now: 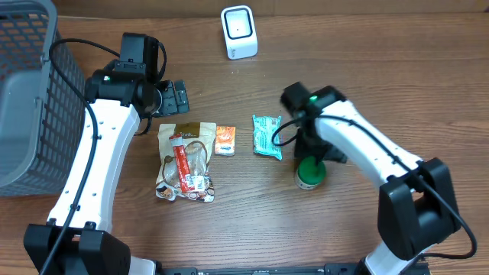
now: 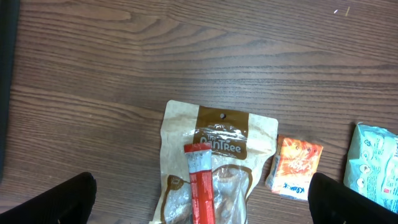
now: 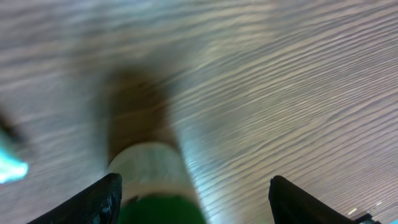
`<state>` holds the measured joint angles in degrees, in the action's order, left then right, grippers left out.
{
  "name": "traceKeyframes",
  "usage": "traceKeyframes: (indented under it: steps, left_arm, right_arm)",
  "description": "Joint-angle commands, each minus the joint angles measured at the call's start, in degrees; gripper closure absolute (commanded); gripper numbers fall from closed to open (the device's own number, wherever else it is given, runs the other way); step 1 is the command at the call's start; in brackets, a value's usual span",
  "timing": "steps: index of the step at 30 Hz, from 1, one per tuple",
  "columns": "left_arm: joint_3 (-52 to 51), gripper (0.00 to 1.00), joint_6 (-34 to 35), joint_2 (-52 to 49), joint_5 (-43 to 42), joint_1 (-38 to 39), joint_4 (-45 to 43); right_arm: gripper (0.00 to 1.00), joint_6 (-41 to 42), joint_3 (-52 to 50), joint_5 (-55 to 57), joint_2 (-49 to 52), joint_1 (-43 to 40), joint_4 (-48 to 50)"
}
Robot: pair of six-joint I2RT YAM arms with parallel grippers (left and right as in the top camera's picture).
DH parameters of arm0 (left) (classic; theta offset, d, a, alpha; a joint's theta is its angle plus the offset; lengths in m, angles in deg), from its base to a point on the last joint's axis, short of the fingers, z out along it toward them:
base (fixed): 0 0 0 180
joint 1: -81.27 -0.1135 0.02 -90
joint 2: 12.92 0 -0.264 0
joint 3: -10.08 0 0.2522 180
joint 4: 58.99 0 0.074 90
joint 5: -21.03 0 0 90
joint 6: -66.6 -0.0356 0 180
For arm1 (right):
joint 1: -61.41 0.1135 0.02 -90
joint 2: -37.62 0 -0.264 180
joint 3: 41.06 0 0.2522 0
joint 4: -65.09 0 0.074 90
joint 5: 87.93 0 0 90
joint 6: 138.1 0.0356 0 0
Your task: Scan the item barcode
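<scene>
Right claw (image 3: 196, 186): open wide and holding nothing. Its two black fingers (image 3: 93, 199) stand one on each side of the small white tub with a green lid (image 1: 310, 174).
Touching: the view from this claw is blurry, so I cannot tell if a finger touches the tub. The tub sits nearer the finger at the left of that view.
Left claw (image 1: 179, 98): open very wide, holding nothing, up in the air over the top end of the brown bag.
Tub: stands on the brown wooden table (image 1: 367, 69), at the right side, under the right claw.
Scanner: the little white box scanner (image 1: 238, 32) stands at the far edge of the table, well apart from the tub.
Basket: the big grey plastic basket (image 1: 30, 99) is at the left edge. Inside it I see only its own grey floor.
Brown bag: the flat brown snack bag with a see-through front (image 2: 214, 134) lies on the table. A long red stick pack (image 2: 200, 180) lies on top of it.
Orange packet: the small square orange packet (image 2: 295, 167) lies just beside the brown bag.
Blue-green packet: the crinkly blue-green packet (image 1: 267, 136) lies between the orange packet and the tub, near the tub but apart from it.
In the way: from above, the right claw hides part of the green lid.
</scene>
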<state>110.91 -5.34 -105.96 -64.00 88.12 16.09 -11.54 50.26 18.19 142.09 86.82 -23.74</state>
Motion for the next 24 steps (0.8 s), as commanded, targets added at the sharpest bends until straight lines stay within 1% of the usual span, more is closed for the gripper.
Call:
traceKeyframes:
  steps: [1, 5, 7, 11, 13, 16, 19, 22, 24]
  left_arm:
    - [1.05, 0.0, 0.79, -0.31, 0.33, -0.09, -0.07]
    - [1.05, 0.0, 0.79, -0.31, 0.31, -0.09, -0.07]
    - [1.05, 0.0, 0.79, -0.31, 0.33, -0.09, -0.07]
    - [1.05, 0.0, 0.79, -0.31, 0.33, -0.09, -0.07]
    - [1.05, 0.0, 0.79, -0.31, 0.33, -0.09, -0.07]
    - [1.05, 0.0, 0.79, -0.31, 0.33, -0.09, -0.07]
    - [1.05, 0.0, 0.79, -0.31, 0.33, -0.09, -0.07]
    - [1.05, 0.0, 0.79, -0.31, 0.33, -0.09, -0.07]
    - [1.05, 0.0, 0.79, -0.31, 0.33, -0.09, -0.07]
  right_arm:
    - [0.23, -4.09, 2.91, 0.7, -0.74, -2.89, -1.05]
    - [0.22, -4.09, 9.88, -1.9, -0.74, -3.48, -2.91]
    - [0.22, -4.07, 13.46, -8.61, -0.74, -3.17, -1.79]
    - [0.26, -4.04, 14.64, -21.07, -0.72, -1.09, 5.25]
    - [0.29, -3.98, 13.81, -23.58, -0.72, 0.83, 9.64]
    - [0.34, -3.56, 12.39, -23.71, -0.66, 4.92, 16.39]
    - [0.43, -3.58, 11.17, -22.67, 0.22, 10.58, 23.71]
    - [0.52, -3.56, 11.08, -17.2, 2.25, 15.34, 27.23]
    - [0.53, -3.58, 10.84, -14.16, 3.58, 17.88, 29.35]
